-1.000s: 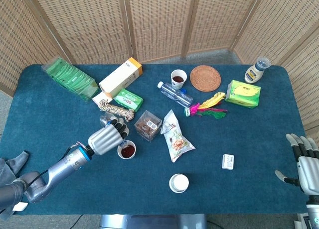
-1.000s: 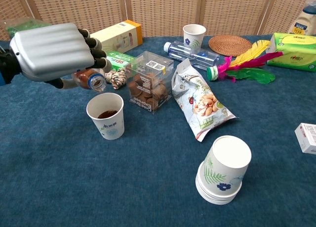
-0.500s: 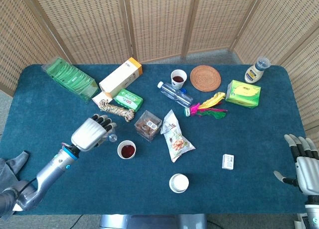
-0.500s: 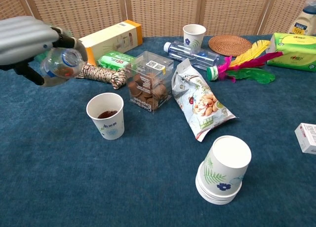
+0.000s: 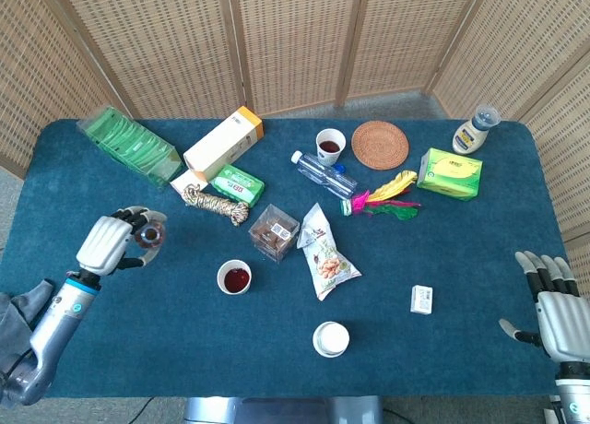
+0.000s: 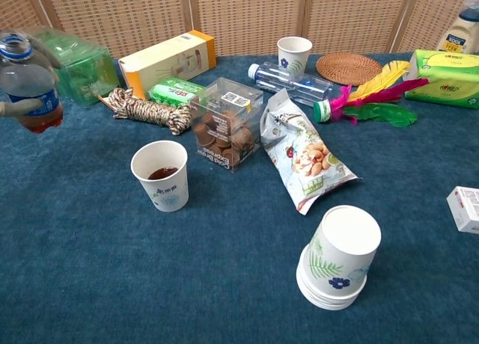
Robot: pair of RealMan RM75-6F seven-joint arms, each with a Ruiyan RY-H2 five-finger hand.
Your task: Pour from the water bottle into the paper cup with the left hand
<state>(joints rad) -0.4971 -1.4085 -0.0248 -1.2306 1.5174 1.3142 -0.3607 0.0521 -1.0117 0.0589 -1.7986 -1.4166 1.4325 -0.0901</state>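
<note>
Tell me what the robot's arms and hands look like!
The left hand has a ribbed silver-grey shell on the back and dark fingers. Its wrist has a bright blue ring, and the arm behind is shiny grey metal. The right hand is silver-grey too, with dark fingers tipped light grey.

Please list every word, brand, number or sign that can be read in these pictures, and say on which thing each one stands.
No text can be read with certainty in either view.
Clear box: square code stickers on the lid, print too small.
Snack bag: printing blurred.
Green pack: red marks, blurred.
Water bottle: blue label, unreadable.
White bottle: label blurred.
</note>
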